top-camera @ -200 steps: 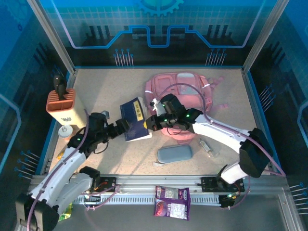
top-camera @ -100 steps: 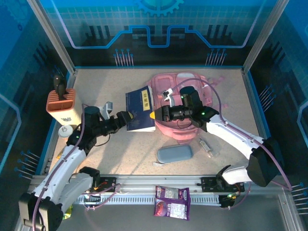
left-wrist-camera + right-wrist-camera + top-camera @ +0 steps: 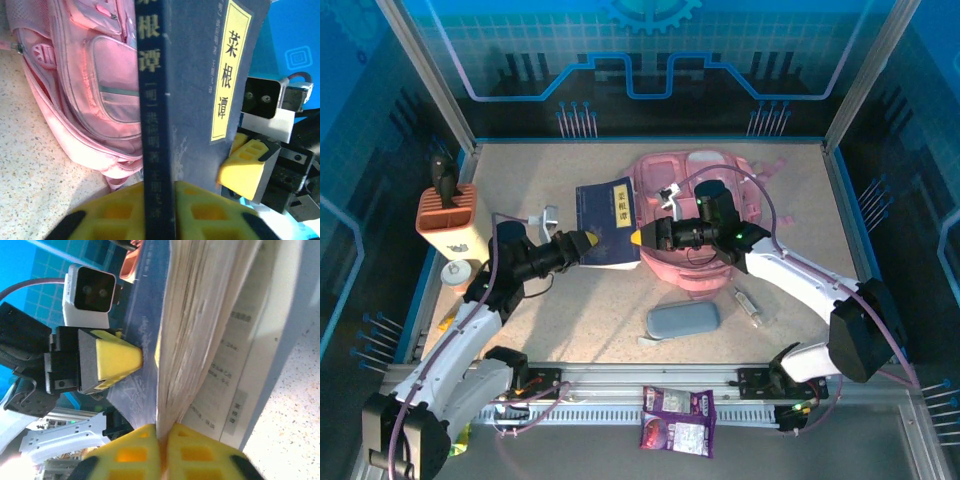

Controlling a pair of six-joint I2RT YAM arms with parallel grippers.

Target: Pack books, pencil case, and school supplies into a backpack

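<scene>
A navy blue book (image 3: 608,215) with a yellow label is up in the air just left of the pink backpack (image 3: 705,205), held from both sides. My left gripper (image 3: 588,242) is shut on its spine edge; the left wrist view has the spine (image 3: 157,125) running between my yellow fingers (image 3: 210,210), with the backpack (image 3: 85,85) behind. My right gripper (image 3: 638,238) is shut on the book's page edge (image 3: 200,315). The grey-blue pencil case (image 3: 683,320) lies on the table nearer the front. A small clear tube (image 3: 748,305) lies to its right.
An orange-and-cream holder (image 3: 447,218) stands at the left edge with a white round thing (image 3: 455,272) in front of it. A purple snack packet (image 3: 678,420) lies on the front rail. Metal frame posts and blue walls close in the table.
The book was lifted from lying flat and carried up toward the backpack. My left gripper, open a second ago, has closed on its spine. My right arm rose with the book.
</scene>
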